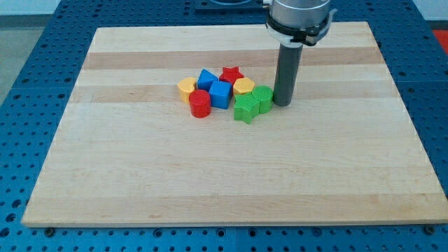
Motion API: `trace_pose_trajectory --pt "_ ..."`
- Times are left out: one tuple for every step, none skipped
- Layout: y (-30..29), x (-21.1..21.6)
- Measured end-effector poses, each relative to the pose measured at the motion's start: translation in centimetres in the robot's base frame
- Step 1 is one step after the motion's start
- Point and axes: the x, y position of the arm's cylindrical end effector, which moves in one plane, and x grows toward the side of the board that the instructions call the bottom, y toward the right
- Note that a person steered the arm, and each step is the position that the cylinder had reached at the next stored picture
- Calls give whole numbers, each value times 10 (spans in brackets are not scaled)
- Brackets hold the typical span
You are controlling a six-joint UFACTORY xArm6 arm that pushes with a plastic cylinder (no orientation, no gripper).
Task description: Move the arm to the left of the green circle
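Note:
The green circle [263,99] sits on the wooden board [231,175], at the right end of a tight cluster of blocks. My tip [282,103] is just to the view's right of the green circle, close to it or touching it. A green star [246,108] lies against the circle's lower left. A yellow hexagon-like block [243,86] lies at the circle's upper left.
The cluster also holds a red star [231,73], a blue triangle-like block [206,78], a blue cube [221,94], a yellow heart [186,87] and a red cylinder [200,103]. Blue perforated table surrounds the board.

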Motion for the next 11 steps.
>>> trace_pose_trajectory --pt "0 -37" --pt "-19 -66" --pt "-43 -66" --pt "-47 -65" --pt "-47 -51" --pt "-47 -29" --pt "-47 -3" --pt "-39 17" --pt "-32 37" --pt "-30 55" --pt "-48 88"
